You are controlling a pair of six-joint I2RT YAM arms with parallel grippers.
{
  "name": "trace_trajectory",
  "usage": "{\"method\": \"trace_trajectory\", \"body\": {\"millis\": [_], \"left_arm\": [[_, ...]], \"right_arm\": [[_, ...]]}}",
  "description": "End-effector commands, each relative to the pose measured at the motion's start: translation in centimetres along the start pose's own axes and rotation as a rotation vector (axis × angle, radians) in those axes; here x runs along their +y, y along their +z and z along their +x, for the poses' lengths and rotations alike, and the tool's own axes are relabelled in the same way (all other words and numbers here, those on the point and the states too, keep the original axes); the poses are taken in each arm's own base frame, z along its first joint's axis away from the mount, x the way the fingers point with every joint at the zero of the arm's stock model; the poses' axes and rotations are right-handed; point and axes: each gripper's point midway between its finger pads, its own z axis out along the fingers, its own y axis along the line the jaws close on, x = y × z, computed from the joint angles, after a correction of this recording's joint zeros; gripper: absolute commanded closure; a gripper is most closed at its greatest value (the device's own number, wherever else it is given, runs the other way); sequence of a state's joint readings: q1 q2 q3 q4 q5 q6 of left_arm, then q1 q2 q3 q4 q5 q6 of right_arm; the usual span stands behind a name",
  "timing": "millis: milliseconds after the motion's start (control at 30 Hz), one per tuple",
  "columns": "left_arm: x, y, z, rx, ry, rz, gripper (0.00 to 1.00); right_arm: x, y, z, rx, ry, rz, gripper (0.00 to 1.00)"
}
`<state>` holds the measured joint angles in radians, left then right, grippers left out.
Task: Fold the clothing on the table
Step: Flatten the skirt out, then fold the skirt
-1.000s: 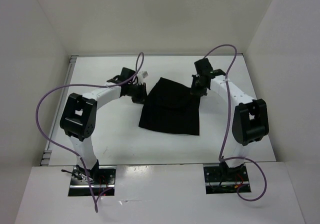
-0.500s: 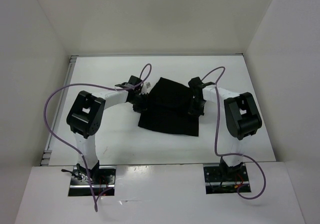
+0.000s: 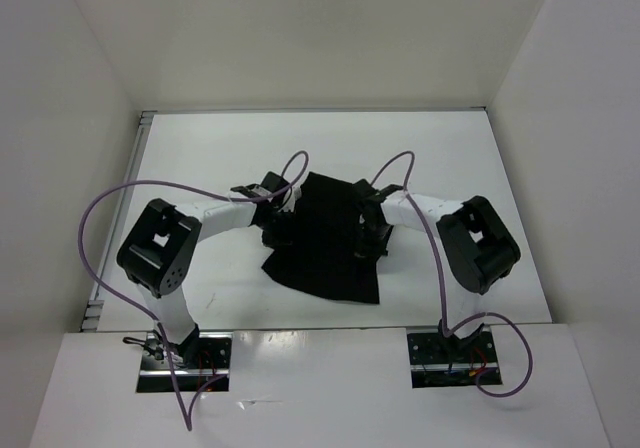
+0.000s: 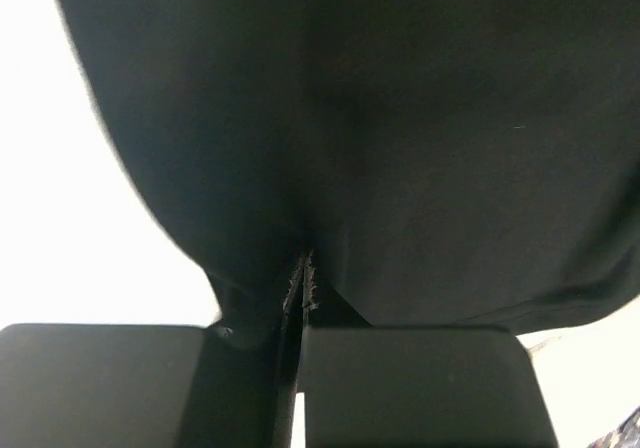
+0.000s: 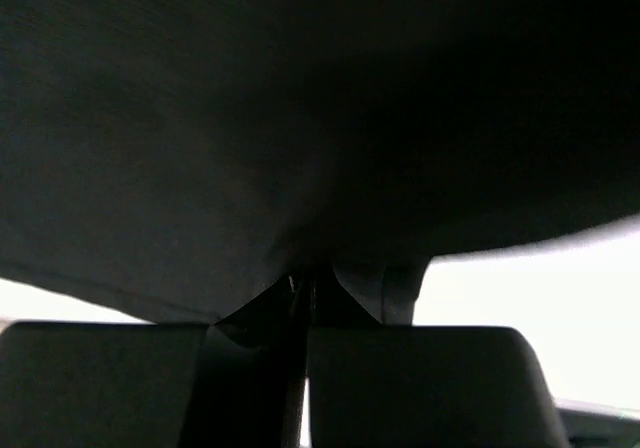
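Observation:
The clothing (image 3: pixel 322 236), a plain black limp cloth, lies in the middle of the white table (image 3: pixel 200 153), held up along both sides. My left gripper (image 3: pixel 273 234) is shut on its left edge. My right gripper (image 3: pixel 366 238) is shut on its right edge. In the left wrist view the black fabric (image 4: pixel 400 138) fills most of the picture and runs down into the pinched jaws of the left gripper (image 4: pixel 303 268). The right wrist view shows the same: dark clothing (image 5: pixel 300 118) gathered into the closed right gripper (image 5: pixel 312 286).
White upright walls (image 3: pixel 60 118) enclose the table on the left, back and right. Purple cables (image 3: pixel 95 218) loop off both arms above the tabletop. The arm bases (image 3: pixel 185 353) sit at the near edge.
Both grippers have moved toward the near edge and closer together, dragging the back edge of the clothing with them. The cloth now looks narrower and bunched.

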<state>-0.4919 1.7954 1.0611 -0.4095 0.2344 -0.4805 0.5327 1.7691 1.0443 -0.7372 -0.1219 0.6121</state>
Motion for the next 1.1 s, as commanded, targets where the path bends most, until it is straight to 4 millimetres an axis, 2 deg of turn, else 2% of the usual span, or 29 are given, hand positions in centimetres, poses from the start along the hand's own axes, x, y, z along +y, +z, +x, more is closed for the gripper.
{"method": "trace_trajectory", "body": {"millis": [0,33,67,100,133,167,200,233,267,300,367,433,467,500,533,567,600,667,733,767,867,1033,1067], "left_arm": [[2.2,-0.3,9.0,0.277,-0.001,-0.139,0.98],[2.0,-0.9,9.1,0.279,-0.014,-0.142,0.98],[0.9,-1.4,8.1,0.254,0.002,-0.118,0.98],[0.2,-2.0,7.1,0.226,0.009,-0.104,0.96],[-0.6,-3.3,5.8,0.187,0.02,-0.1,0.93],[-1.5,-4.3,4.0,0.133,0.033,-0.091,0.9],[-3.5,-6.5,0.0,0.018,0.06,-0.053,0.8],[-4.3,-7.5,-1.9,-0.034,0.071,-0.033,0.67],[-4.8,-8.5,-3.6,-0.082,0.083,-0.017,0.61],[-4.9,-9.6,-5.4,-0.13,0.084,-0.007,0.57],[-5.7,-11.6,-9.6,-0.254,0.122,-0.002,0.49],[-4.6,-11.9,-12.7,-0.322,0.104,-0.023,0.49],[-4.7,-12.5,-14.4,-0.369,0.128,-0.018,0.48],[-4.2,-12.3,-16.5,-0.424,0.119,-0.011,0.48],[-4.1,-12.1,-17.4,-0.445,0.141,0.001,0.46],[-3.8,-11.9,-18.3,-0.468,0.138,0.003,0.46],[-3.9,-11.1,-19.6,-0.495,0.165,0.029,0.45],[-3.2,-9.7,-21.4,-0.494,0.205,0.044,0.43],[-2.6,-8.6,-22.0,-0.45,0.233,0.092,0.43],[-1.7,-6.5,-21.5,-0.386,0.263,0.097,0.41],[-0.5,-5.7,-22.6,-0.391,0.258,0.158,0.41],[0.9,-3.9,-21.9,-0.352,0.241,0.253,0.4],[1.2,-4.1,-22.2,-0.363,0.238,0.26,0.4]], "right_arm": [[-0.6,0.7,6.6,0.183,-0.037,0.075,1.0],[-0.2,0.0,7.3,0.196,-0.05,0.087,1.0],[-0.3,-0.5,6.9,0.173,-0.054,0.099,1.0],[0.8,-2.0,5.7,0.113,-0.05,0.072,1.0],[0.8,-3.0,4.3,0.057,-0.046,0.079,1.0],[0.8,-4.3,3.4,0.027,-0.036,0.087,0.98],[2.2,-6.8,0.7,-0.074,-0.027,0.05,0.94],[2.6,-8.1,-0.7,-0.121,-0.014,0.036,0.88],[2.3,-9.2,-2.4,-0.161,0.003,0.036,0.78],[3.1,-11.4,-4.5,-0.24,0.018,0.001,0.72],[2.0,-13.5,-7.7,-0.334,0.054,0.011,0.62],[0.5,-14.6,-9.6,-0.384,0.094,0.031,0.58],[-1.0,-15.5,-11.4,-0.434,0.131,0.049,0.55],[-1.6,-15.6,-12.4,-0.446,0.135,0.054,0.54],[-2.6,-15.3,-13.1,-0.455,0.147,0.081,0.54],[-3.6,-15.9,-14.1,-0.477,0.185,0.079,0.52],[-4.3,-15.1,-14.8,-0.465,0.186,0.096,0.52],[-5.8,-15.2,-16.0,-0.487,0.203,0.112,0.51],[-6.3,-14.6,-16.6,-0.487,0.202,0.11,0.46],[-6.7,-14.8,-17.3,-0.507,0.202,0.107,0.42],[-7.9,-13.7,-17.2,-0.481,0.227,0.082,0.4],[-9.7,-12.0,-16.4,-0.435,0.271,0.031,0.4],[-9.6,-11.7,-16.3,-0.431,0.27,0.022,0.4]]}}
